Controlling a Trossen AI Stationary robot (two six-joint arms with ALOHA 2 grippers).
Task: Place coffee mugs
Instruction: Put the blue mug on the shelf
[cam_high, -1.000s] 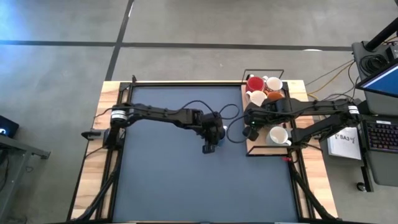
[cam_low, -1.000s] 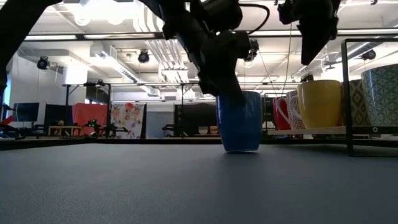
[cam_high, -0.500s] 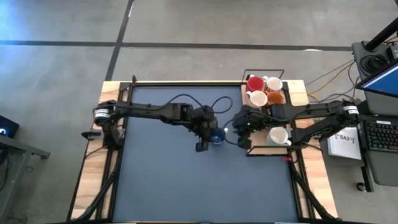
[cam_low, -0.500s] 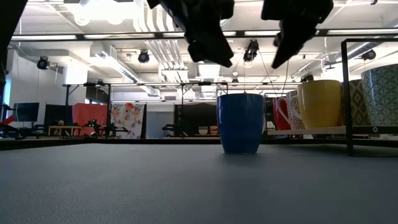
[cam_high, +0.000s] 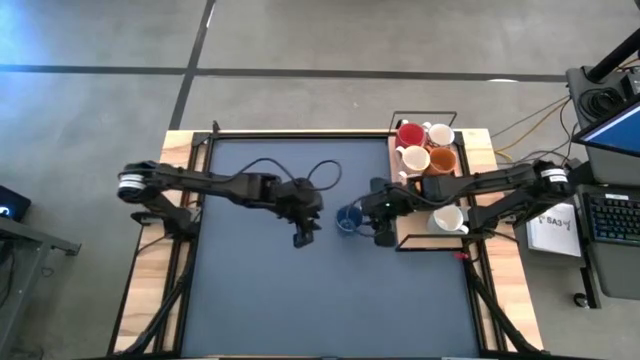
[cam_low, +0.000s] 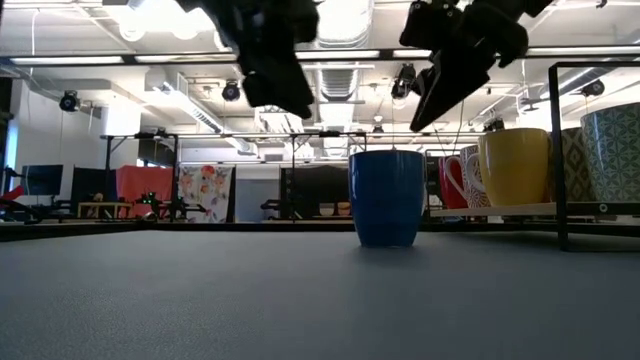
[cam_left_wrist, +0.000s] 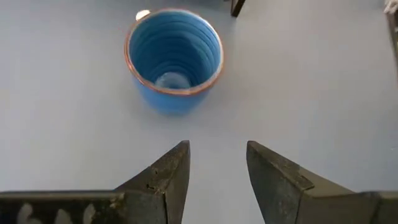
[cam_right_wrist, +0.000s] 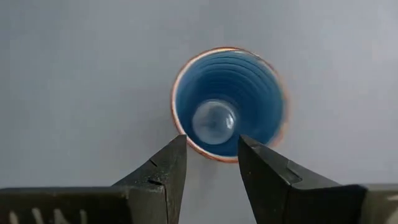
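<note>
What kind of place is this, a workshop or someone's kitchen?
Most likely a robotics lab or workshop. The low view shows open ceiling pipes and strip lights, and the high view shows a bare concrete floor and a computer desk beside the table.

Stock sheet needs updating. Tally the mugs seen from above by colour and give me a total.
Blue mug: 1
Red mug: 1
Orange mug: 1
White mugs: 3
Total: 6 showing in the high view; more may be hidden.
</note>
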